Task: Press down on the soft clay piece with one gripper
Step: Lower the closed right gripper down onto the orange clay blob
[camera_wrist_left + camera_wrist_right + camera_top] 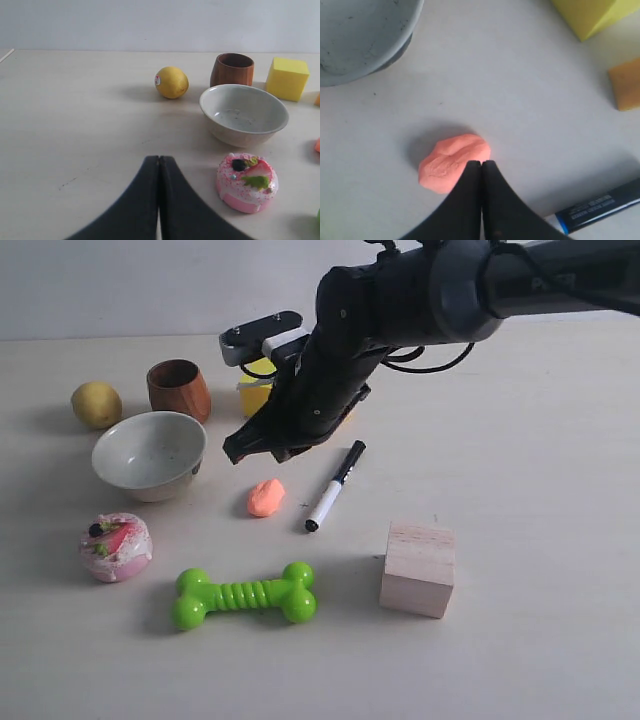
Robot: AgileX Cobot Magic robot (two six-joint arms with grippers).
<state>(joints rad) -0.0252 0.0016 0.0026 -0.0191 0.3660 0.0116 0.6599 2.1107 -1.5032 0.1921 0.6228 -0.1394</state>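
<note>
Slightly left of centre in the exterior view, the soft clay piece (266, 497) lies on the tabletop (520, 470), between a white bowl (165, 483) and a marker pen (335, 486). Your right gripper (238, 451) hangs just above and right of it, jaws clenched together on nothing. In the right wrist view the tips overlap the clay's edge, but contact cannot be told. Your left gripper (159, 160) is likewise clenched and empty.

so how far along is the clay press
Done: the right hand is shut and lined up over the clay. In hand: it hangs above the clay, with a gap showing in the exterior view. Left: the press itself; the clay looks rounded, not flattened. The left hand sits shut, away from it.
</note>
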